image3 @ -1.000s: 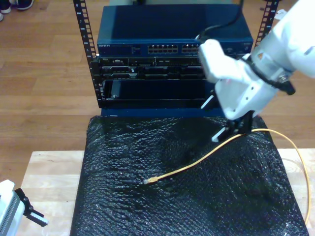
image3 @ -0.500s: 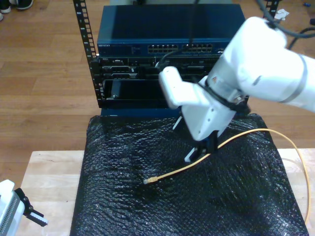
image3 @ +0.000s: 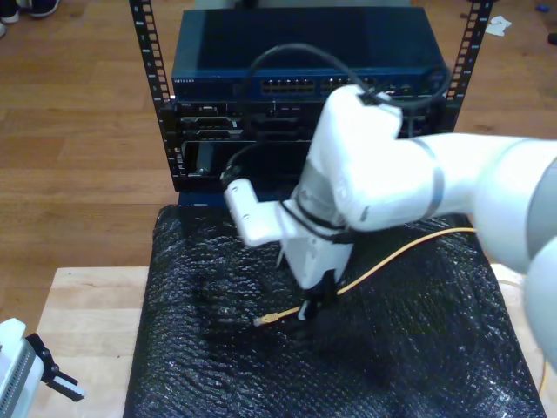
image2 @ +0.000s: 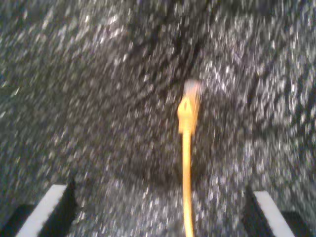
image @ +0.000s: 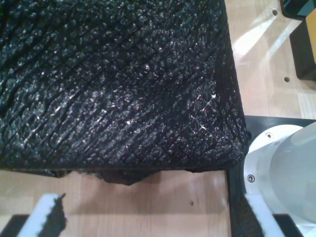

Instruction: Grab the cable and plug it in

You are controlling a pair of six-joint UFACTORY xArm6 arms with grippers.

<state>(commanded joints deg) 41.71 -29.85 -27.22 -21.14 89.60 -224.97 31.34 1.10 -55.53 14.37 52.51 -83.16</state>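
The cable (image3: pixel 396 254) lies across a black bubbly mat (image3: pixel 209 348) on a pale wooden surface (image3: pixel 83 322), with its clear plug (image3: pixel 264 320) near the mat's middle and its length running off toward the exterior view's right. My second gripper (image3: pixel 312 306) hangs low over the cable just behind the plug, fingers (image2: pixel 52 207) spread apart on either side of the orange line, nothing between them but the cable on the mat. My first gripper (image3: pixel 52 374) sits at the exterior view's lower left corner above the wood at the mat's edge, its fingers (image: pixel 47 217) also apart. Behind the mat stands a rack (image3: pixel 157 96) of blue network gear (image3: pixel 287 52).
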